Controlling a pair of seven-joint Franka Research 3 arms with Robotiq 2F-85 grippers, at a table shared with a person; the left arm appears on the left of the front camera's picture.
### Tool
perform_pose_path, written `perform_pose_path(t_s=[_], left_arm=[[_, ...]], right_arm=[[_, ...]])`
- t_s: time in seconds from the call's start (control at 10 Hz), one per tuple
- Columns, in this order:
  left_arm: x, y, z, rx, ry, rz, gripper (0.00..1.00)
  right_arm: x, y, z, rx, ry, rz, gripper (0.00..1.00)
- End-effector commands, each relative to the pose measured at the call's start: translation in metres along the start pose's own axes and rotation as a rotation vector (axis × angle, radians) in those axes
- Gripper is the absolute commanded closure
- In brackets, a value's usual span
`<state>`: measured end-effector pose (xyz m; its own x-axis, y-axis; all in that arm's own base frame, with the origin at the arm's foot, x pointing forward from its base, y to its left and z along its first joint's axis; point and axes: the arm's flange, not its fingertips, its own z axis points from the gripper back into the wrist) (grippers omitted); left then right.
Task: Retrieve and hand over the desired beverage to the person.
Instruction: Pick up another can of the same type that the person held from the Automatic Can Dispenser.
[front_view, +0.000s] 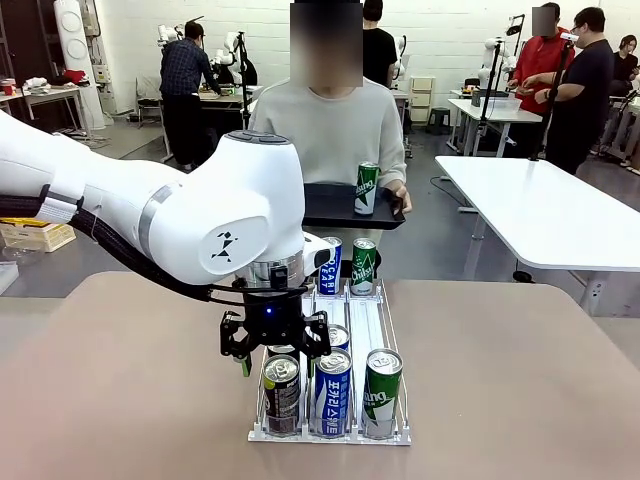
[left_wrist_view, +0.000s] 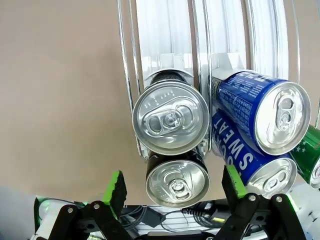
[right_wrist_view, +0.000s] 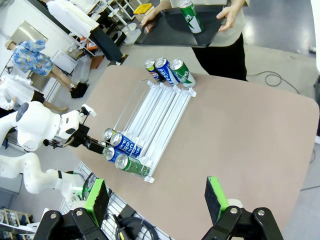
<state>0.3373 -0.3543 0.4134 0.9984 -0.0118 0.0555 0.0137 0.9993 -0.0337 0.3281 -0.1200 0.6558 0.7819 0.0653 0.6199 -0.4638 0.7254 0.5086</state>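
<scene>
A white wire rack (front_view: 392, 345) on the brown table holds several cans in three lanes. My left gripper (front_view: 275, 355) hangs open just above the left lane, over the dark cans (front_view: 281, 392). In the left wrist view its green pads (left_wrist_view: 116, 187) stand on either side of a dark can's silver top (left_wrist_view: 177, 182), apart from it; a second dark can (left_wrist_view: 171, 117) lies just beyond. Blue Pocari Sweat cans (left_wrist_view: 272, 117) fill the middle lane. The person (front_view: 330, 125) in light grey stands across the table holding a black tray (front_view: 330, 205) with a green can (front_view: 366, 188). My right gripper (right_wrist_view: 156, 200) is open, high above the table's edge.
A green can (front_view: 381, 390) stands at the front of the right lane. A blue Pocari Sweat can (front_view: 331, 265) and a green can (front_view: 363, 265) stand at the rack's far end. A white table (front_view: 540, 210) is at the back right; other people work behind.
</scene>
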Motion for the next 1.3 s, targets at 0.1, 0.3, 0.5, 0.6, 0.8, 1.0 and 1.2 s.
perform_pose_path(t_s=[0.1, 0.3, 0.5, 0.6, 0.8, 1.0, 1.2], left_arm=[[0.0045, -0.0020, -0.0061, 0.004, -0.034, -0.001, 0.00], [0.0059, -0.0007, -0.0068, 0.006, -0.045, -0.003, 0.00], [0.0082, 0.0030, -0.0081, 0.007, -0.047, 0.000, 0.00], [0.0096, 0.0053, -0.0080, 0.008, -0.045, 0.004, 0.00], [0.0099, 0.0070, -0.0077, 0.005, -0.038, 0.003, 0.00], [0.0089, 0.0065, -0.0087, -0.014, -0.011, -0.011, 0.00], [0.0096, 0.0059, -0.0110, -0.011, 0.008, -0.012, 0.00]], right_arm=[[0.0008, -0.0007, -0.0003, 0.007, 0.004, -0.004, 0.00], [0.0008, -0.0007, -0.0003, 0.007, 0.004, -0.004, 0.00], [0.0008, -0.0007, -0.0003, 0.007, 0.004, -0.004, 0.00], [0.0008, -0.0007, -0.0003, 0.007, 0.004, -0.004, 0.00], [0.0008, -0.0007, -0.0003, 0.007, 0.004, -0.004, 0.00], [0.0008, -0.0007, -0.0003, 0.007, 0.004, -0.004, 0.00], [0.0008, -0.0007, -0.0003, 0.007, 0.004, -0.004, 0.00]])
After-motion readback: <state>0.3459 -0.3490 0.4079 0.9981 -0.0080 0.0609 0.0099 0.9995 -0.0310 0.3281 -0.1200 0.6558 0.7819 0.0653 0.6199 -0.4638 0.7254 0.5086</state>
